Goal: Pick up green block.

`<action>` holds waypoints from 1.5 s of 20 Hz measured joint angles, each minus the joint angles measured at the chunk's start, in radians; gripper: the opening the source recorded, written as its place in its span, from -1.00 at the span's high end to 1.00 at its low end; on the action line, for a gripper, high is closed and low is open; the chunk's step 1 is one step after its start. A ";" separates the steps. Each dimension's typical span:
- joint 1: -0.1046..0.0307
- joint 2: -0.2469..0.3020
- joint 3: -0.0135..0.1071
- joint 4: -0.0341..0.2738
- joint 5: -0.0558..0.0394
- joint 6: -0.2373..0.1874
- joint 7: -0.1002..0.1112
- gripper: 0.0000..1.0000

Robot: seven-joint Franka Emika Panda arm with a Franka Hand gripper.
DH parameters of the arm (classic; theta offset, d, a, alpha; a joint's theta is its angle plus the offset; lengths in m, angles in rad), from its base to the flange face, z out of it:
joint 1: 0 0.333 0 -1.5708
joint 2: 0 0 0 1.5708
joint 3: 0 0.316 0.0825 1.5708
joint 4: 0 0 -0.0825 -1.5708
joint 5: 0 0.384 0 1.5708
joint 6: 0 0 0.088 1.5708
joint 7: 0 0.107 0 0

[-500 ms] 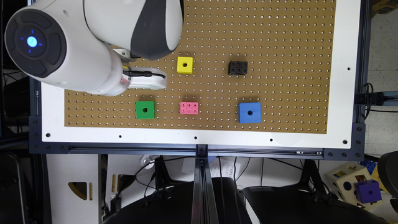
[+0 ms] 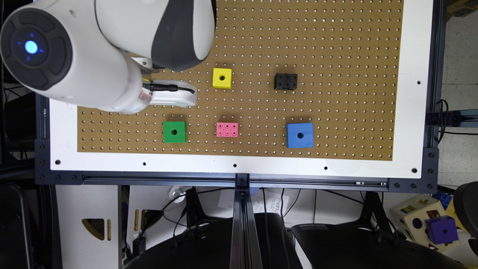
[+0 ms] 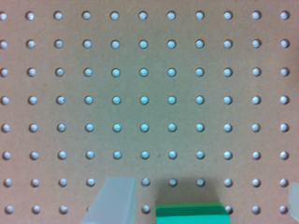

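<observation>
Pegboard (image 2: 336, 45) lies bare around the green block (image 2: 174, 132), which sits near the board's edge on the exterior view's left, the pink brick (image 2: 227, 129) well apart beside it, while the gripper (image 2: 171, 93), fingers (image 3: 112, 200) spread and unladen, hangs just beyond, scarcely shifted from before.

The white arm (image 2: 112, 48) reaches in from the exterior view's left, its gripper (image 2: 172, 98) pointing straight down with the pale fingers (image 3: 114, 200) spread wide apart.
</observation>
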 joint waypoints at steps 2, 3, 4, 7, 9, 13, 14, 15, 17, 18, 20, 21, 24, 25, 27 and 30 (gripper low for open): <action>-0.005 0.013 0.000 0.022 -0.0001 0.000 -0.001 -1.00; -0.006 0.023 0.000 0.036 -0.0001 0.000 -0.001 -1.00; -0.005 0.035 0.000 0.050 -0.0001 0.000 -0.001 -1.00; -0.005 0.072 0.001 0.088 -0.0001 0.000 -0.001 -1.00; -0.005 0.103 0.002 0.099 -0.0001 0.011 -0.001 -1.00; -0.003 0.163 0.008 0.122 0.0000 0.047 0.001 -1.00; -0.002 0.174 0.016 0.139 0.0000 0.047 0.005 -1.00; -0.002 0.185 0.026 0.156 0.0000 0.045 0.010 -1.00; -0.001 0.200 0.038 0.182 0.0000 0.041 0.015 -1.00; -0.001 0.207 0.044 0.193 0.0000 0.041 0.018 -1.00; -0.001 0.215 0.048 0.203 0.0000 0.041 0.019 -1.00; -0.001 0.217 0.049 0.206 0.0000 0.041 0.020 -1.00; -0.001 0.218 0.050 0.207 0.0000 0.041 0.020 -1.00; -0.001 0.219 0.050 0.208 0.0000 0.041 0.020 -1.00; -0.001 0.232 0.050 0.208 0.0000 0.045 0.020 -1.00; -0.002 0.293 0.049 0.213 -0.0003 0.095 0.020 -1.00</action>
